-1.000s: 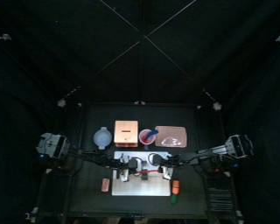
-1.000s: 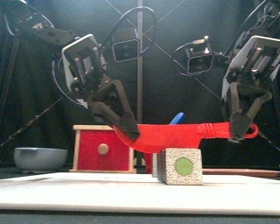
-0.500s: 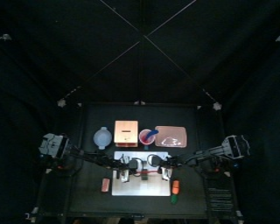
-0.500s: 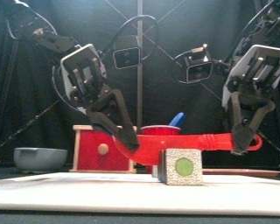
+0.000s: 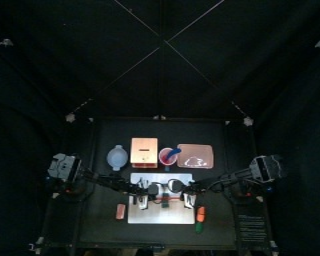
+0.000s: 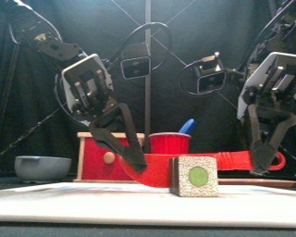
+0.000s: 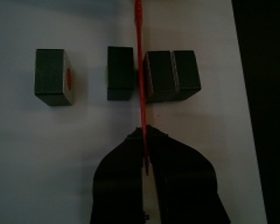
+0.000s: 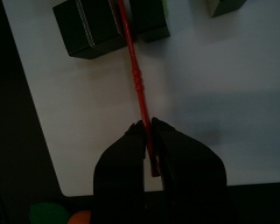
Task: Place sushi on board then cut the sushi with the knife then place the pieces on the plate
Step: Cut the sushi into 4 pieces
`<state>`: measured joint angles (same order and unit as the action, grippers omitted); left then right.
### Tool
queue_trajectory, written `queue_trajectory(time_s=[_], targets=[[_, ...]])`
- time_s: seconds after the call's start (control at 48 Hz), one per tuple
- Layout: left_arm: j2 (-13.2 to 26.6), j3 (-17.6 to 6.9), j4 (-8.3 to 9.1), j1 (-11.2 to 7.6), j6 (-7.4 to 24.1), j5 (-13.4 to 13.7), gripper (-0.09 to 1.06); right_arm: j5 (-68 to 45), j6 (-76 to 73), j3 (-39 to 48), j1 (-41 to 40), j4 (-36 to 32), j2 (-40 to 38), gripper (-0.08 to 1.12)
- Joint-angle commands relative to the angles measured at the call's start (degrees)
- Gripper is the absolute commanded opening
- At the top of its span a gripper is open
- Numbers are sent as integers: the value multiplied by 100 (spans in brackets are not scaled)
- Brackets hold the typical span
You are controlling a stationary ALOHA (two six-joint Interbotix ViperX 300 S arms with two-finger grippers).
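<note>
Sushi roll (image 7: 122, 73) lying on the white cutting board (image 7: 84, 131), below and between both hands: two blocks split off, two joined. Lowered since a moment ago, red knife (image 6: 231, 158) now down between blocks. Clamped on its ends, left hand (image 7: 143, 133) and right hand (image 8: 149, 128). Probably mid-cut; plating not begun.

From above the booth is dim, the black curtain (image 5: 160, 60) swallowing the light; the white board (image 5: 163, 212) is the one bright patch. Ahead of the left claw (image 7: 143, 131) and right claw (image 8: 150, 122) it lies dim grey and patched with shadow. The sushi blocks (image 7: 52, 74) stand dark against it, the jaws near-black around the red knife (image 7: 137, 35).
</note>
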<state>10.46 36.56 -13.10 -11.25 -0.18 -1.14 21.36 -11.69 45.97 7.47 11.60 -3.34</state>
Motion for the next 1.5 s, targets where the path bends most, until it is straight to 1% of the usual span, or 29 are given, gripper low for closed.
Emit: queue_trajectory(time_s=[0.021, 0.188, 0.312, 0.458, 0.646, 0.75, 0.875, 1.021, 1.104, 1.292, 1.375, 1.5], targets=[[-62, -105, -88, -97, 0, -9, 38, 18, -35, -70, 26, 44, -70, 38], [-97, -105, -211, -193, -9, -9, 38, 53, -26, -70, 97, 88, -114, 38], [-105, -114, -246, -202, 9, -9, 38, 70, -26, -79, 79, 53, -176, 38], [-237, -149, -220, -167, 26, -9, 38, 149, -26, -88, 62, -18, -404, 38], [-589, -141, -105, -141, 26, -9, 38, 334, -26, -88, -149, -70, -817, 38], [-756, -123, -97, -141, 26, -9, 38, 352, -26, -88, -176, -79, -1046, 38], [-826, -123, -105, -220, 0, -9, 38, 352, -35, -44, -167, -44, -1213, 38], [-773, -114, -255, -431, -9, -9, 38, 334, -35, 44, -53, 79, -1222, 38], [-738, -123, -448, -510, -9, -9, 38, 316, -35, 62, -9, 141, -1187, 38], [-615, -167, -826, -598, -9, -35, 38, 264, -35, 62, 62, 202, -1134, 38], [-554, -185, -905, -624, 0, -44, 38, 229, -26, 53, 79, 211, -1081, 38], [-492, -202, -914, -650, 0, -44, 38, 202, -26, 26, 105, 211, -984, 38]])
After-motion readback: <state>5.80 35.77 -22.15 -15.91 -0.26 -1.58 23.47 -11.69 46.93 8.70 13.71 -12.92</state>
